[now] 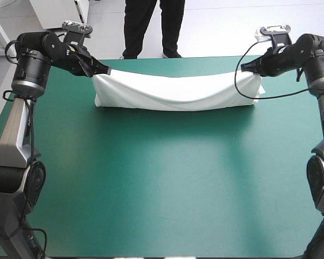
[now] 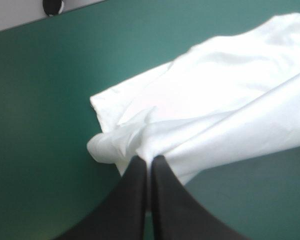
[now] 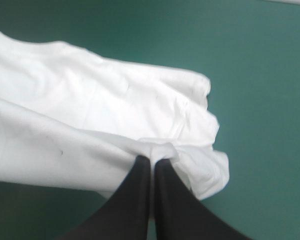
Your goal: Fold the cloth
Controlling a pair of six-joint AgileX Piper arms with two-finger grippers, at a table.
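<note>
High view: the white short-sleeved fabric T-shirt (image 1: 175, 93) lies as a long folded band along the far edge of the teal-green table cover (image 1: 167, 178). The left gripper (image 1: 104, 70) and the right gripper (image 1: 245, 66) each clamp one raised end.

Bright, even light falls from above on the teal-green tabletop (image 1: 167, 178), leaving a pale sheen across its near middle. The T-shirt (image 1: 175, 91) casts a narrow, soft shadow along its near edge. In both wrist views the T-shirt glares white, its folds nearly washed out.
</note>
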